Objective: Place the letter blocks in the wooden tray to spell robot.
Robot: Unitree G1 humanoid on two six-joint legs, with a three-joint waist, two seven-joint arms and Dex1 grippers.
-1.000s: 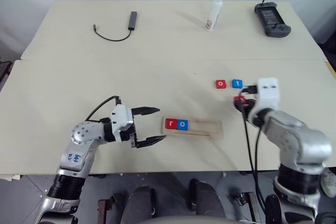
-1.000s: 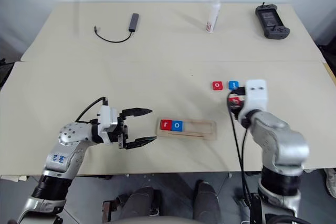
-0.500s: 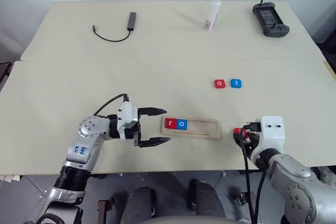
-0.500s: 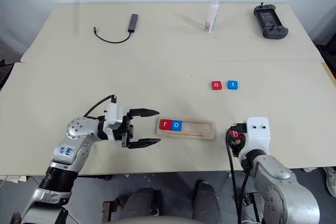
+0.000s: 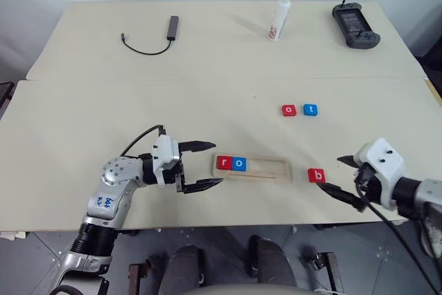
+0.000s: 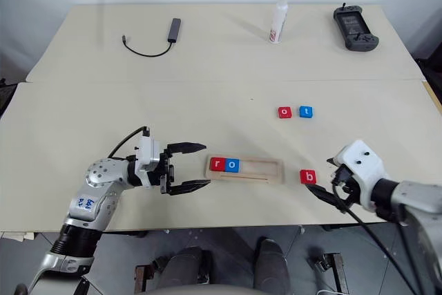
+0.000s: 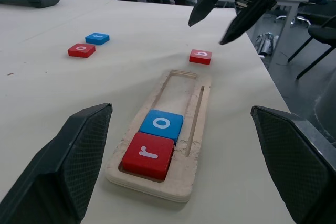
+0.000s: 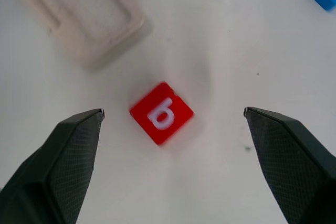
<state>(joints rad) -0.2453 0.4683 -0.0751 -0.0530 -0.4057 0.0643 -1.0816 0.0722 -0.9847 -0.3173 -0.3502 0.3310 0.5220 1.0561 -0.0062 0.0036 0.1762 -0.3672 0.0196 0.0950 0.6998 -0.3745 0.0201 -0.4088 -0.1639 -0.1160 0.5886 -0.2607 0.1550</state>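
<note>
While the left gripper [image 5: 204, 165] waits at the lower left of the frame with its fingers apart, empty, it points toward the near end of the tray [image 5: 266, 168]. Low in the middle, this tray lies on the counter [image 5: 138, 94] and holds the red r [image 5: 224, 163] and the blue o [image 5: 239, 164] at its left end; the other places are free. Just right of the tray, the red b [image 5: 316, 175] lies flat on the counter. Up and right of centre, a red o [image 5: 289, 110] and a blue t [image 5: 311, 110] sit side by side. At the lower right, the right gripper [image 5: 349, 183] stands near the b, fingers wide apart, holding nothing. I judge the blocks light, stiff and smooth; two opposite side edges give the best hold.
</note>
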